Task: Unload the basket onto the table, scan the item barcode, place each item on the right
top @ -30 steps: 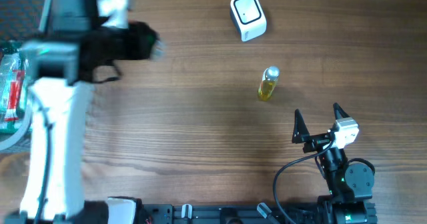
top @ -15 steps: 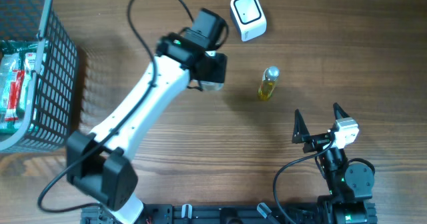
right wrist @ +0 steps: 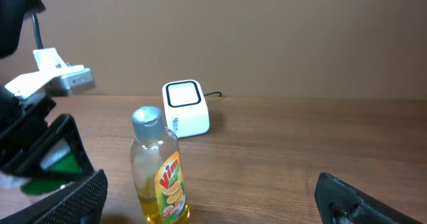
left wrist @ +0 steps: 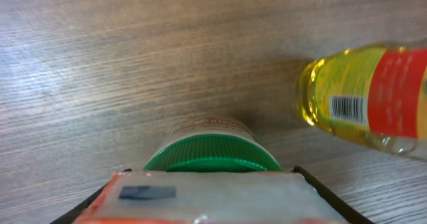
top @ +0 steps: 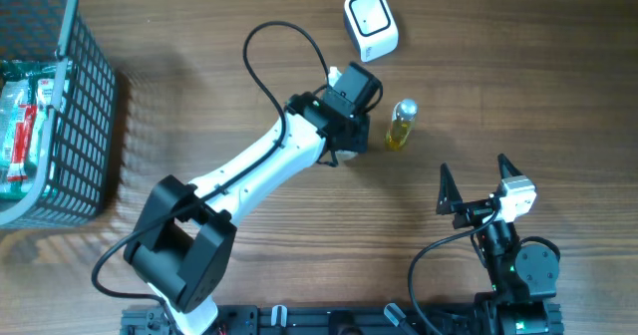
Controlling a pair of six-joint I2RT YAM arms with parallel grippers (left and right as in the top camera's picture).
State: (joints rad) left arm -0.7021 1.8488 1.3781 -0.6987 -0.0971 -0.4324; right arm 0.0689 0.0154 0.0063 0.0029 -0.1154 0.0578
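Note:
My left gripper [top: 342,148] is shut on an item with a green cap [left wrist: 212,154] and a pale, orange-edged body [left wrist: 200,194] that fills the space between the jaws. It hangs just left of a yellow Vim bottle [top: 401,126], which stands upright on the table. The bottle's barcode [left wrist: 348,107] faces the left wrist camera. A white scanner [top: 371,24] sits at the back, beyond the bottle. The held item's green cap [right wrist: 53,159] shows at the left edge of the right wrist view. My right gripper [top: 475,167] rests open near the front right, with nothing between its fingers.
A wire basket [top: 75,106] with several packets stands at the far left. The left arm's cable [top: 269,36] loops over the table behind it. In the right wrist view the scanner [right wrist: 185,107] sits behind the bottle [right wrist: 160,174].
The left arm has swung from the basket at the left across the table to the right, carrying the item, and now sits beside the bottle. The right arm has not moved.

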